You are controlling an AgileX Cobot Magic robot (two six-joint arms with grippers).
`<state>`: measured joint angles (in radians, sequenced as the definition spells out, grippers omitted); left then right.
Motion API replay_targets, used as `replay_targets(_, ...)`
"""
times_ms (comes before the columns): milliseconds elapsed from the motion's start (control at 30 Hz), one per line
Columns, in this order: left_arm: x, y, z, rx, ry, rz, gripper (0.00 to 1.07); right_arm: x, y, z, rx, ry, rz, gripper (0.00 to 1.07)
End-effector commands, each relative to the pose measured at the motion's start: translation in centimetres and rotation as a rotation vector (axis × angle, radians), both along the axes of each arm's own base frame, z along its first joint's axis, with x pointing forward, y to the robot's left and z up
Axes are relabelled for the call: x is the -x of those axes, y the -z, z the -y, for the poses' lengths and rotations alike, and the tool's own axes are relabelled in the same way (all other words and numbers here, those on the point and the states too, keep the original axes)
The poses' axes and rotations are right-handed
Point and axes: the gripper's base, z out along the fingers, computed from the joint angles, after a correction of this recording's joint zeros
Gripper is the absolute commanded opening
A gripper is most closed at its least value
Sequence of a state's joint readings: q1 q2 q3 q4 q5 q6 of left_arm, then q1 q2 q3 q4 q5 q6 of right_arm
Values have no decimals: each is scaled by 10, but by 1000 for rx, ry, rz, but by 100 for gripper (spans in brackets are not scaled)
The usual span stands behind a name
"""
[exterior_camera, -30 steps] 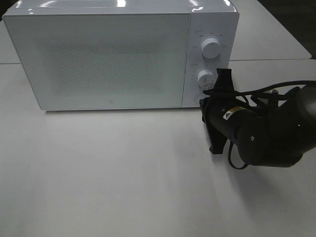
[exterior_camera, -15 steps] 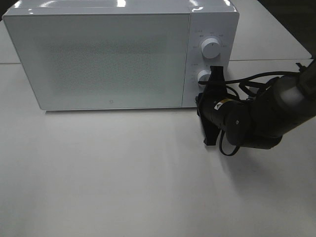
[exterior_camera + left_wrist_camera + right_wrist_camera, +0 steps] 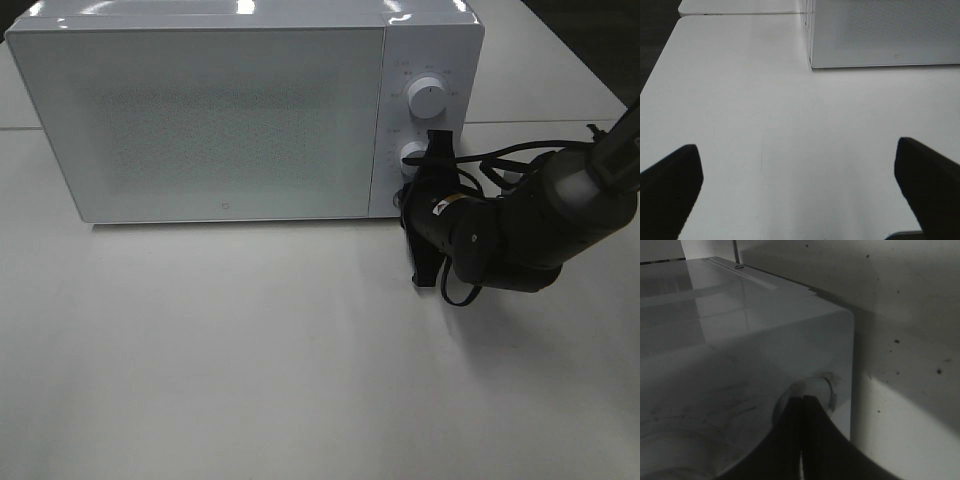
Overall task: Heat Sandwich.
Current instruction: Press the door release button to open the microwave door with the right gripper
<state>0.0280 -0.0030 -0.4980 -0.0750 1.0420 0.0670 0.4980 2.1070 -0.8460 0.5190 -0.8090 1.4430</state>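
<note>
Your right arm has swung in toward the microwave (image 3: 220,120) over the last second, and its wrist now sits further left and closer to the control panel (image 3: 425,60) than before. The right gripper (image 3: 405,198) has its fingers pressed together with nothing between them. In the right wrist view their joined tip (image 3: 803,399) meets a round button (image 3: 826,389) low on the panel, close to the microwave's near right corner (you cannot quite tell whether it is pressing or only touching). From the high camera, the black bracket on that wrist covers part of the lower knob (image 3: 413,155), while the upper knob (image 3: 428,97) stands clear above it.

Your left gripper (image 3: 797,150) is out of the high view. Its own camera shows both fingers (image 3: 670,185) spread wide over bare table (image 3: 790,100), holding nothing, with the microwave's near left corner ahead of them.

The microwave door (image 3: 200,120) is closed, and its frosted front lets you make out nothing behind it. The sandwich shows in none of your three views, so you cannot tell where it is.
</note>
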Motion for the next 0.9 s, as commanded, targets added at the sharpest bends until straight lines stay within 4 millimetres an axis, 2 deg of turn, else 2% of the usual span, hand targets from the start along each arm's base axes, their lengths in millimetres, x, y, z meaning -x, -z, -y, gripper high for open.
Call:
replay_targets(33,4,0,1,12,0,33,103,-13,-9,-1,-8,11,89,1)
replay_targets(233,4,0,1,12,0,33,103,-20,-17,-2,-13,29,185,0)
replay_targets(533,4,0,1,12,0,33,103,-37,-10,-10,-12,31,228,0)
replay_targets(900,4,0,1,12,0,33,103,-38,-10,-11,1,19,231,1)
